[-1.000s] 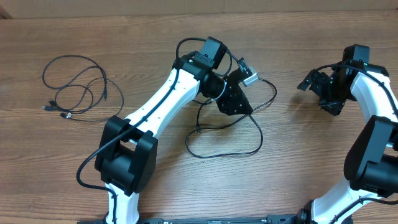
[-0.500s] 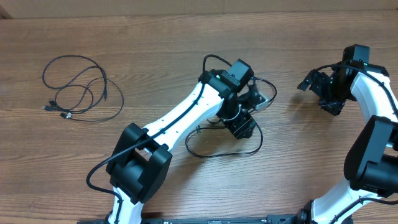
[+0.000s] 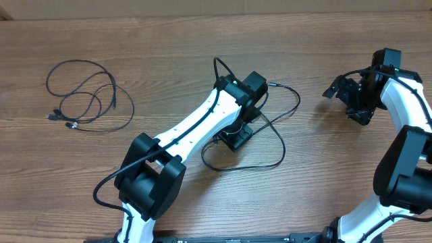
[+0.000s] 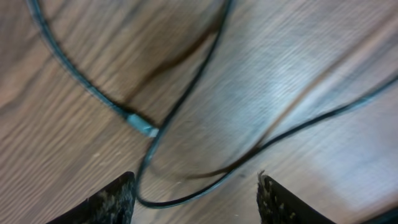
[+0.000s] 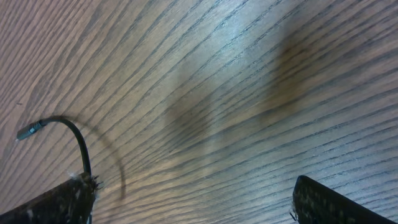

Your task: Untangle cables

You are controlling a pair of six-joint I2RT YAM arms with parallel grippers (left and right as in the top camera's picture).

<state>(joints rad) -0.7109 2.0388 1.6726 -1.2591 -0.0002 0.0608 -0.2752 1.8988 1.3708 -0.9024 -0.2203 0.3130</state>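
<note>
Roughly, the centre cable [image 3: 283, 152] runs diagonally, lower-left to upper-right.

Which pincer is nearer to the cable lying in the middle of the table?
Left. The left pincer hangs just above the cable; the right pincer is well off to its right.

The table [image 3: 202, 40] is lit evenly from above, with pale glare seen in both wrist views (the left one's cables [image 4: 99, 96] blurred).
</note>
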